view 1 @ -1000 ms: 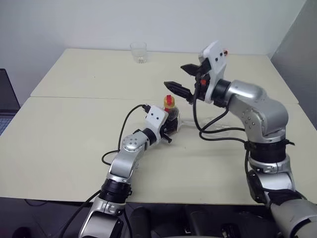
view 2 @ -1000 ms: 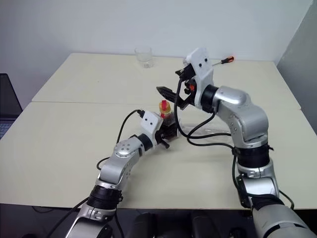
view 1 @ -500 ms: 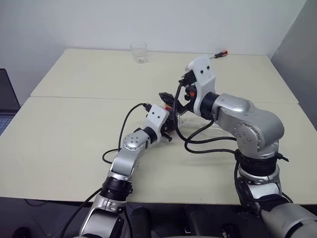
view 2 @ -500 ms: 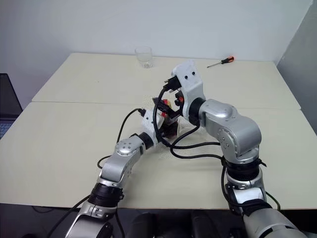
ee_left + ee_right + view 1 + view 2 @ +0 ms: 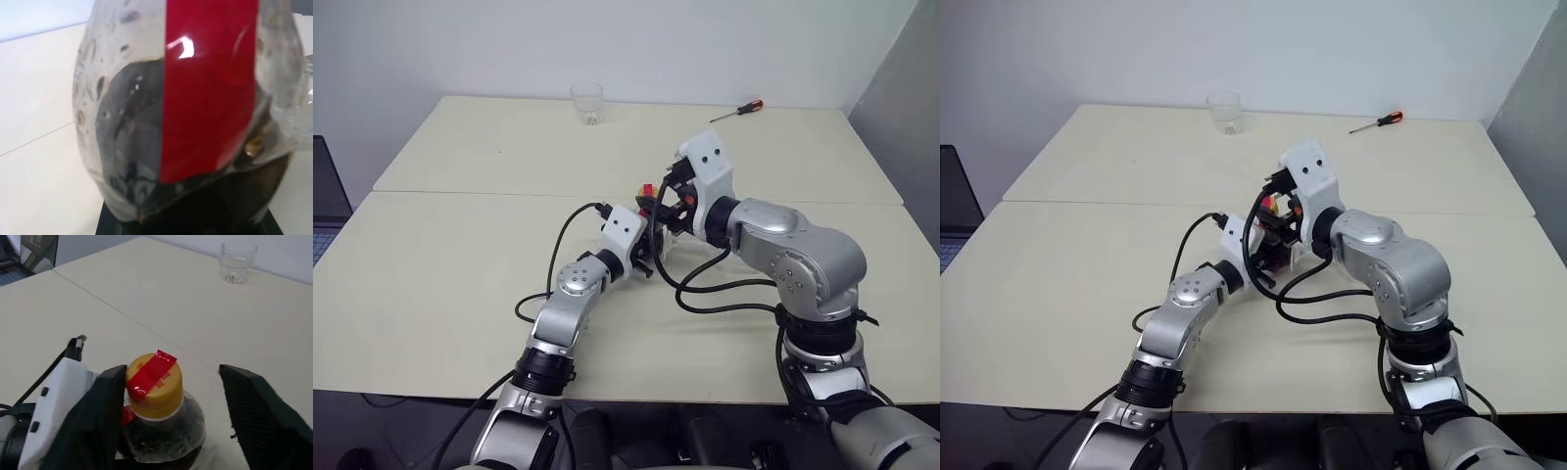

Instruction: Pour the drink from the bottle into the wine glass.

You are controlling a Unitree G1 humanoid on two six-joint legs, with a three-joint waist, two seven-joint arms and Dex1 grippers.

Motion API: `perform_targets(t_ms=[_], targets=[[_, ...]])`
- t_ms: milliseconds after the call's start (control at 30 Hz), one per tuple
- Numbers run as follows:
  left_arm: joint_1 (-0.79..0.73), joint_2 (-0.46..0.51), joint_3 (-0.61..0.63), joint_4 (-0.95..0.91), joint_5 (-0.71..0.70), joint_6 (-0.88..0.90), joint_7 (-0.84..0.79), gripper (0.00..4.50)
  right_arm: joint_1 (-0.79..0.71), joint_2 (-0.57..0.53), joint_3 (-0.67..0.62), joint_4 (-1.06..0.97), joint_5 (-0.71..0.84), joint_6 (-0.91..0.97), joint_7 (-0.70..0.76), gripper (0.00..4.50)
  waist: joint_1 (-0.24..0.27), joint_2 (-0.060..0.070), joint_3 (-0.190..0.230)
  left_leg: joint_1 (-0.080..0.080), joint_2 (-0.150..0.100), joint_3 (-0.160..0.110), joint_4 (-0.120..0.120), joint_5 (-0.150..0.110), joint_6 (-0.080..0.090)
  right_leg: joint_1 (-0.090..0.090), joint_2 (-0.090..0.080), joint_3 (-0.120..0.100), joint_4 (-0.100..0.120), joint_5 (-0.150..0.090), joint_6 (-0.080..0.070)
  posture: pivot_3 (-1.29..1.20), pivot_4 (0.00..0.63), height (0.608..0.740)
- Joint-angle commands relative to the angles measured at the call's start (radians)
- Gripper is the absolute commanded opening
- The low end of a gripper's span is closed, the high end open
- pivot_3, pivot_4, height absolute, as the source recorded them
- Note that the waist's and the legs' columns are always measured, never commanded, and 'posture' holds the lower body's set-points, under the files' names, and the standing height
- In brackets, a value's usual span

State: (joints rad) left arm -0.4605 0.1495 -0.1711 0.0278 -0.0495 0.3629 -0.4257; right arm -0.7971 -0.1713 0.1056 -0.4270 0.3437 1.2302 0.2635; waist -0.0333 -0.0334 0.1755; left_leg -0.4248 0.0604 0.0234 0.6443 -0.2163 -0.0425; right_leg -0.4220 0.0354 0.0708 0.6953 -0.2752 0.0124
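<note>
The small squat clear plastic bottle [image 5: 156, 421] with a yellow cap [image 5: 154, 381], a red strip and dark brown drink [image 5: 132, 147] stood upright near the middle of the pale beige surface [image 5: 460, 255], clamped in the left tool [image 5: 649, 257]. The right tool [image 5: 168, 396] straddled the cap, one finger [image 5: 100, 416] touching it, the other [image 5: 254, 406] apart. A short clear tumbler [image 5: 587, 103] stood at the far edge; a red-handled screwdriver [image 5: 737, 110] lay far right.

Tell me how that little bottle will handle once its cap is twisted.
The bottle looks like thin clear plastic, so it probably flexes under grip. Its yellow cap is taped, perhaps resisting. Holding dark drink, it seems weighty for its size.
</note>
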Motion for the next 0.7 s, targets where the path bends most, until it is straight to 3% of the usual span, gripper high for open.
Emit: perform_targets(t_ms=[33, 100, 400, 467, 700], targets=[[-0.017, -0.005, -0.005, -0.038, -0.001, -0.03, -0.001, 0.77, -0.011, 0.002, -0.005, -0.04, 0.009, -0.007, -0.003, 1.76, 0.0, 0.0, 0.0, 0.0, 0.0, 0.0, 0.0, 0.0, 0.0, 0.0, 0.0, 0.0, 0.0, 0.0, 0.0, 0.0, 0.15, 0.74], [-0.018, -0.005, -0.005, -0.037, -0.001, -0.031, -0.001, 0.77, -0.01, 0.004, -0.004, -0.038, 0.012, -0.007, -0.004, 1.21, 0.0, 0.0, 0.0, 0.0, 0.0, 0.0, 0.0, 0.0, 0.0, 0.0, 0.0, 0.0, 0.0, 0.0, 0.0, 0.0, 0.15, 0.74], [-0.017, -0.007, -0.006, -0.04, -0.002, -0.028, -0.001, 0.77, -0.013, -0.025, -0.006, -0.005, 0.016, -0.05, 0.024, 1.21, 0.0, 0.0, 0.0, 0.0, 0.0, 0.0, 0.0, 0.0, 0.0, 0.0, 0.0, 0.0, 0.0, 0.0, 0.0, 0.0, 0.15, 0.74], [-0.02, -0.009, -0.007, -0.036, -0.003, -0.028, -0.002, 0.77, -0.007, -0.056, -0.002, 0.021, 0.022, -0.099, 0.072, 1.21, 0.0, 0.0, 0.0, 0.0, 0.0, 0.0, 0.0, 0.0, 0.0, 0.0, 0.0, 0.0, -0.001, 0.0, 0.0, 0.0, 0.15, 0.74], [-0.034, -0.002, -0.007, -0.025, -0.011, -0.032, -0.018, 0.77, -0.053, -0.276, 0.071, 0.327, -0.021, -0.524, 0.454, 1.21, -0.001, 0.0, 0.0, 0.0, 0.0, 0.001, 0.0, 0.0, 0.0, 0.001, 0.0, -0.001, -0.006, 0.0, 0.001, 0.0, 0.15, 0.74]])
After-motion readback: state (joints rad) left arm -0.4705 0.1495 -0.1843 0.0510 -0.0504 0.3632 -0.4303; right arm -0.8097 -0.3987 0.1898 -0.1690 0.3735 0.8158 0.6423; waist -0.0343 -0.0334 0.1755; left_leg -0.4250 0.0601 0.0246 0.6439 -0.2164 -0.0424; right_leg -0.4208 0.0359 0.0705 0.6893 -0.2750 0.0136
